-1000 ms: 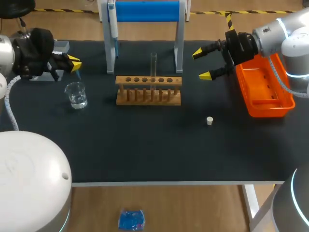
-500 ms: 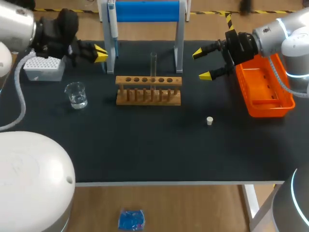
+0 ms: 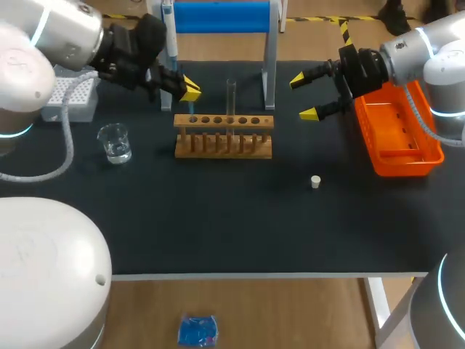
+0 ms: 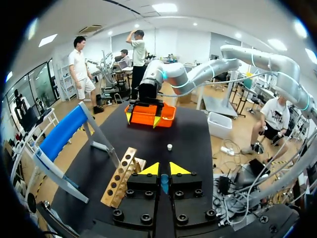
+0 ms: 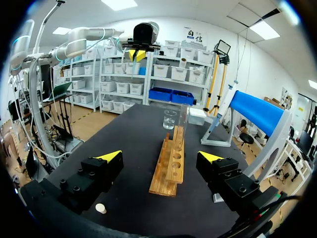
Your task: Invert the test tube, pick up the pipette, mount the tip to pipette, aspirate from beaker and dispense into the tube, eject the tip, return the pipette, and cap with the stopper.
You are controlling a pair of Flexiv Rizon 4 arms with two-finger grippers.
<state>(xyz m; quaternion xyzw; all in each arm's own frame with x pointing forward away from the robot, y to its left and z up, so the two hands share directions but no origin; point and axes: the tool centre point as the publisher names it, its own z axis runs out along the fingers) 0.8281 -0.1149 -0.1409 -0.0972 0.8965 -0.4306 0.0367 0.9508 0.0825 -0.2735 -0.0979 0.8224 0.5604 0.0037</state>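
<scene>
Left fingers (image 4: 150, 169) nearly together, clamped on a small blue tip (image 4: 164, 184). Wooden rack (image 4: 120, 177) just beside them, stopper (image 4: 169, 147) ahead on the surface (image 3: 218, 218). Right fingers (image 5: 110, 156) wide apart, holding nothing. Wooden rack ahead between them, test tube (image 3: 231, 96) upright in it, beaker (image 5: 170, 119) beyond. The pipette (image 3: 168, 33) hangs on its stand (image 3: 270, 43), near the clamped blue tip.

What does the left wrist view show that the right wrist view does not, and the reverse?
Only the left wrist view: the orange basket and the pipette between its own fingers. Only the right wrist view: the beaker and tip box. Both: the rack, the stopper and the blue stand.
</scene>
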